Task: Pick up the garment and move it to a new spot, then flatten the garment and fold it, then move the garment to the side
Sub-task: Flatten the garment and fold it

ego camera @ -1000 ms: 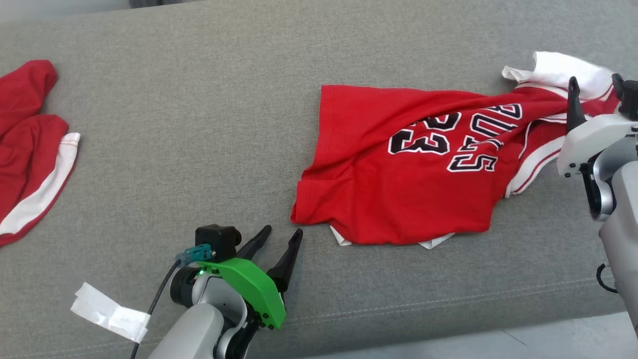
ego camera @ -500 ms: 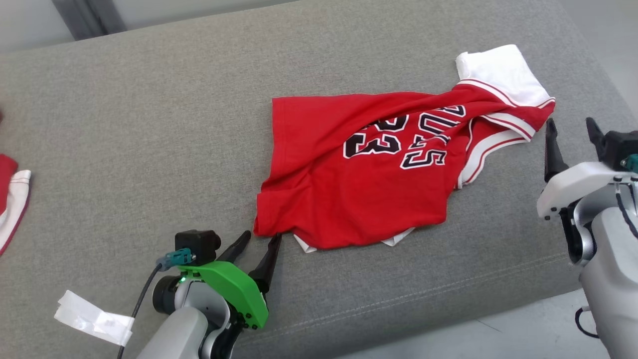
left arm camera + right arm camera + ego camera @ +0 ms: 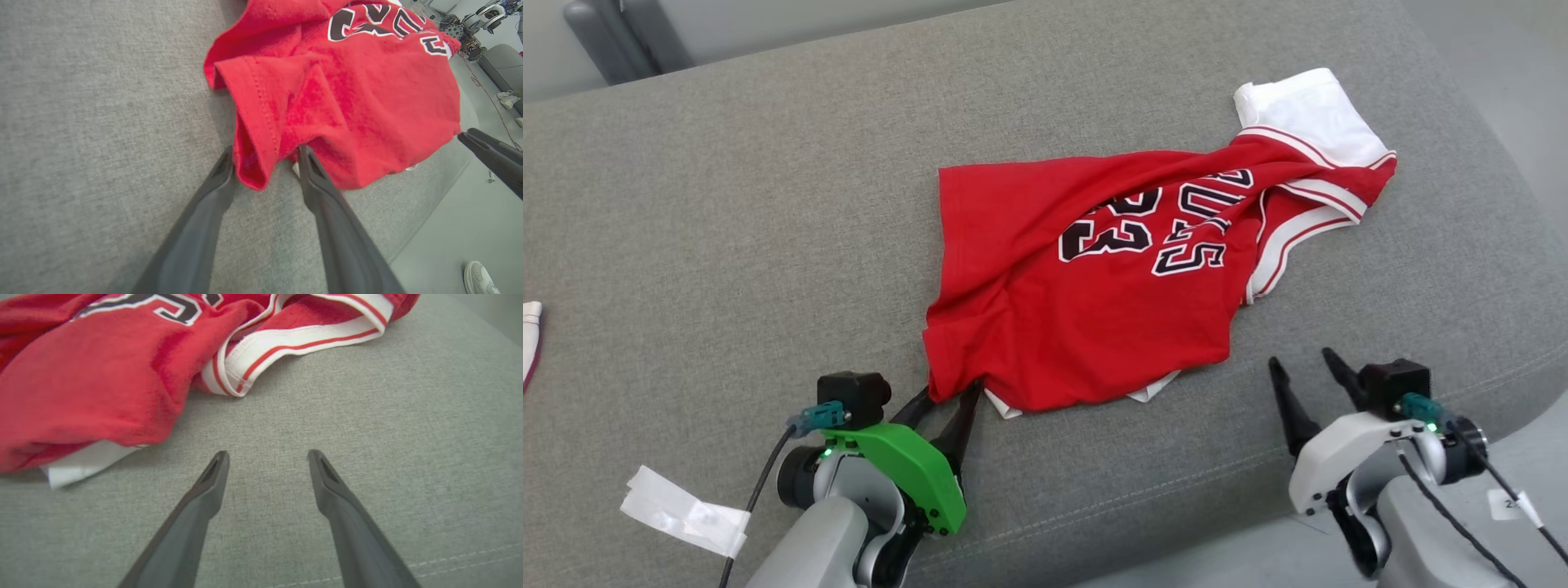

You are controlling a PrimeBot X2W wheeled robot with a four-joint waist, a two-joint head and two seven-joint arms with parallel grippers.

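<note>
Two hands are working at the near edge of the grey cushion point(image 3: 686, 204). My left hand point(image 3: 947, 396) is straddling the lower left corner of the crumpled red Bulls jersey point(image 3: 1078, 327), fingers apart with the hem lying between them. My right hand point(image 3: 1300, 359), fingers also spread, is hovering over bare cushion near the jersey's right edge, clear of the cloth.

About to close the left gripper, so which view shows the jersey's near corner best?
Left wrist view: the jersey corner sits folded between the open jaws of the left gripper, stitching clear. Head view shows it small, crowded by the jaws. Right wrist view shows the other near edge of the jersey and its striped armhole.
</note>
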